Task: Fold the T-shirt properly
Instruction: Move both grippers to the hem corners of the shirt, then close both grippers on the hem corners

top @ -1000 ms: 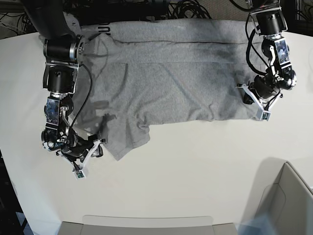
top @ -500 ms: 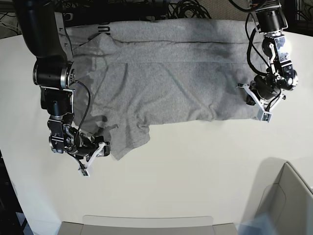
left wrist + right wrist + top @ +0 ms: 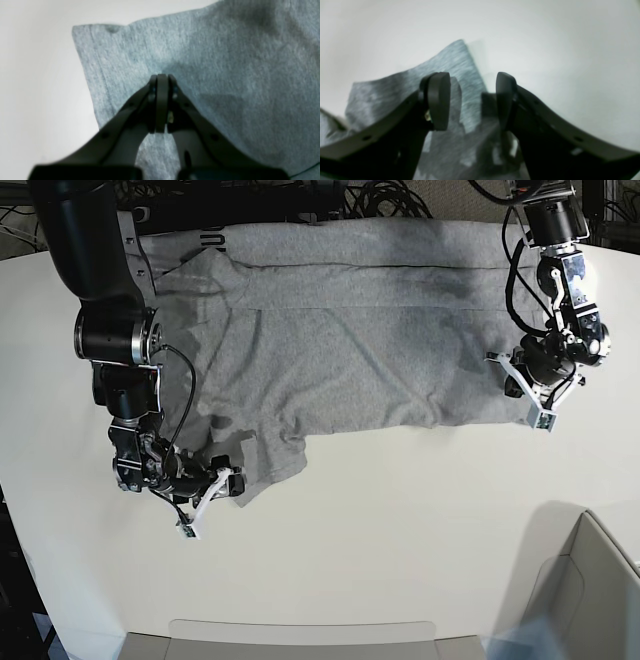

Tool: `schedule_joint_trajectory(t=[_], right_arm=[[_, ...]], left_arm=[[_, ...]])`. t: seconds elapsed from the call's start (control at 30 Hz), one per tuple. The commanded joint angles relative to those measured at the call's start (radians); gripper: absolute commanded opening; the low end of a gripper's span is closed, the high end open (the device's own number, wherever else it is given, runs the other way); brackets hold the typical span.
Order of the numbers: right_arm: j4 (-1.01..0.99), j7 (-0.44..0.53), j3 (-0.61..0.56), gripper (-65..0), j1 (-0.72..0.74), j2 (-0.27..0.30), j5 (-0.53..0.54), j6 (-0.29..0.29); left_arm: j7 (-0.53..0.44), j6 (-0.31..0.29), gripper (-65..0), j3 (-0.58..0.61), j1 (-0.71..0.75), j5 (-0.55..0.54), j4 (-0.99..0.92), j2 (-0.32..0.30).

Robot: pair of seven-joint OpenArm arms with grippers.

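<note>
A white table (image 3: 400, 520) fills the scene, black cables behind. The heather-grey T-shirt (image 3: 340, 330) lies spread and rumpled across it. The left gripper (image 3: 162, 80) hovers pinched together above one corner; the right gripper (image 3: 473, 100) gapes beside the sleeve tip.

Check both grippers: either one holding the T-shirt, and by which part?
Right gripper is open around the sleeve tip of the T-shirt, gripping nothing. Left gripper is shut over the shirt's hem corner; no fabric is pinched.
</note>
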Motion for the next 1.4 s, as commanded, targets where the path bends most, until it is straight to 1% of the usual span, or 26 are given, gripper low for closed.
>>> schedule_joint_trajectory(t=[0.0,0.03,0.1,0.17,0.23,0.3,0.33,0.43,0.5,0.53,0.6,0.67,0.77,0.87,1.0,1.1,1.27,1.37], right_arm=[[0.000,-0.068,0.002,-35.4,0.013,-0.005,-0.018,0.032],[0.000,-0.084,0.002,-35.4,0.013,-0.006,-0.018,0.054],[0.001,-0.095,0.002,-35.4,0.013,-0.008,-0.018,0.057],[0.001,-0.095,0.002,-35.4,0.010,-0.008,-0.018,0.057],[0.001,-0.096,0.002,-35.4,0.010,-0.003,-0.018,0.057],[0.001,-0.096,-0.002,-35.4,0.008,-0.001,-0.021,0.057],[0.001,-0.096,-0.004,-35.4,0.008,-0.001,-0.021,0.057],[0.001,-0.098,-0.005,-35.4,0.008,-0.001,-0.022,0.057],[0.001,-0.098,-0.005,-35.4,0.008,-0.005,-0.022,0.057],[0.001,-0.098,-0.005,-35.4,0.008,-0.005,-0.022,0.057],[0.001,-0.098,-0.005,-35.4,0.008,-0.006,-0.022,0.057],[0.000,-0.098,-0.005,-35.4,0.008,-0.006,-0.022,0.057],[0.000,-0.098,-0.005,-35.4,0.008,-0.003,-0.022,0.057],[0.000,-0.099,-0.005,-35.4,0.008,-0.003,-0.022,0.057],[0.000,-0.099,-0.005,-35.4,0.008,-0.003,-0.022,0.057],[0.000,-0.124,-0.005,-35.4,0.008,-0.003,-0.022,0.057],[0.000,-0.127,-0.005,-35.4,0.008,-0.005,-0.022,0.057],[0.001,-0.125,-0.005,-35.4,0.008,-0.005,-0.022,0.057]], left_arm=[[-0.013,0.000,-65.0,-0.032,-0.016,-0.008,0.040,-0.015],[-0.013,-0.002,-63.2,-0.060,-0.014,-0.010,0.054,-0.015],[-0.004,-0.003,-57.5,-0.117,-0.014,-0.010,0.067,-0.014],[0.017,-0.005,-48.5,-0.187,-0.022,-0.011,0.063,-0.014],[0.019,-0.009,-38.9,-0.230,-0.022,-0.011,0.063,-0.014],[0.016,-0.062,-31.4,-0.240,-0.022,-0.010,0.062,-0.020],[0.016,-0.062,-29.7,-0.233,-0.022,-0.008,0.054,-0.023],[0.016,-0.062,-30.5,-0.221,-0.052,-0.005,-0.006,-0.044],[0.016,-0.062,-30.6,-0.203,-0.109,-0.004,-0.107,-0.055],[0.013,-0.062,-30.6,-0.198,-0.138,-0.004,-0.174,-0.074],[-0.022,-0.062,-30.6,-0.197,-0.183,-0.004,-0.294,-0.101],[-0.088,-0.062,-30.6,-0.197,-0.212,0.004,-0.383,-0.121],[-0.127,-0.062,-30.6,-0.174,-0.220,0.009,-0.429,-0.146],[-0.128,-0.062,-30.6,-0.135,-0.224,0.009,-0.437,-0.146],[-0.128,-0.062,-30.6,-0.132,-0.224,0.006,-0.438,-0.137],[-0.128,-0.062,-30.6,-0.135,-0.224,0.006,-0.438,-0.112],[-0.128,-0.062,-30.6,-0.132,-0.224,0.006,-0.438,-0.098],[-0.128,-0.062,-30.9,-0.086,-0.224,0.006,-0.438,-0.077]])
